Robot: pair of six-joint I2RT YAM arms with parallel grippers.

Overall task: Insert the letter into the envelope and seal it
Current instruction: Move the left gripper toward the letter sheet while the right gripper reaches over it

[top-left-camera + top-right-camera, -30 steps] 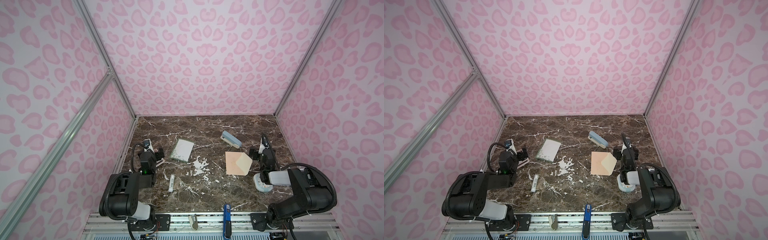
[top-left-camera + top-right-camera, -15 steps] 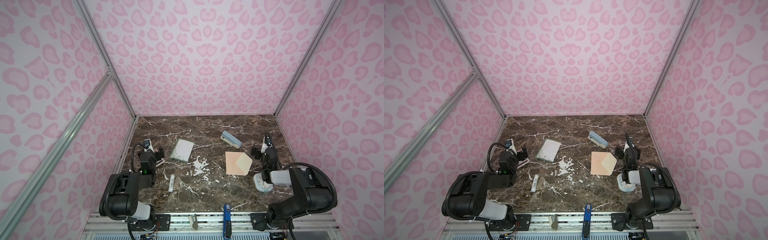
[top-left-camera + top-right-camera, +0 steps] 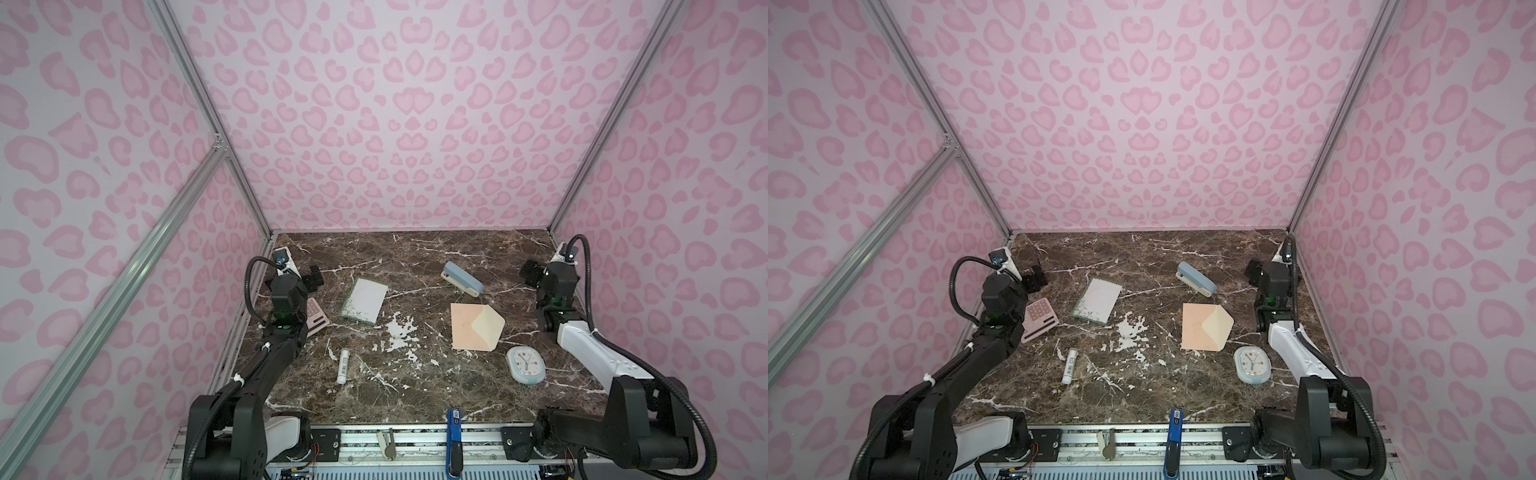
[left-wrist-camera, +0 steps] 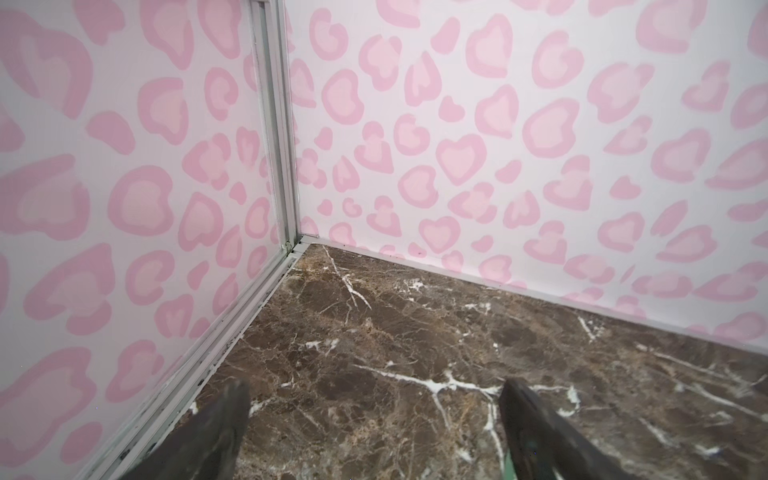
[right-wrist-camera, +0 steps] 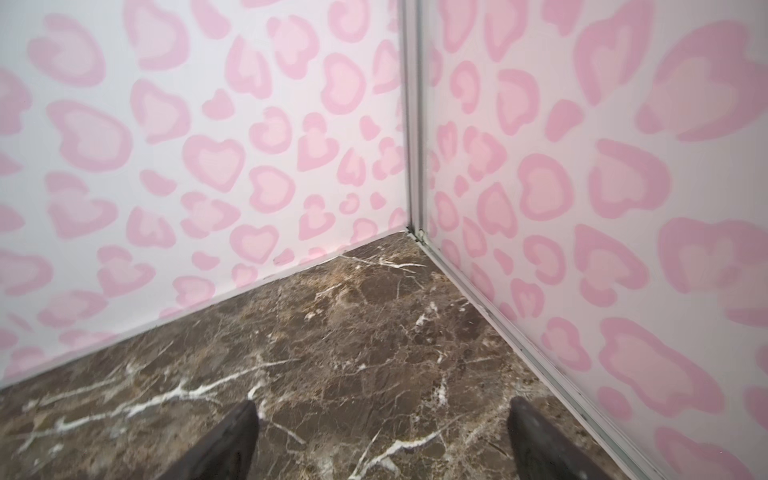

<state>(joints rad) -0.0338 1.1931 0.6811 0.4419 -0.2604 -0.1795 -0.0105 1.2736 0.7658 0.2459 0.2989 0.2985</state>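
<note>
The left gripper (image 4: 375, 386) stood spread and empty by the left wall. The letter (image 3: 364, 300) lay flat nearby, thin and light, best pinched at an edge, I'd guess. The envelope (image 3: 468, 330) lay further right, flap open; the right gripper (image 5: 383, 407) gaped, empty.

A robot lab booth: pink-patterned walls (image 3: 395, 124) on aluminium framing (image 3: 200, 83), marble tabletop (image 3: 415, 386).
</note>
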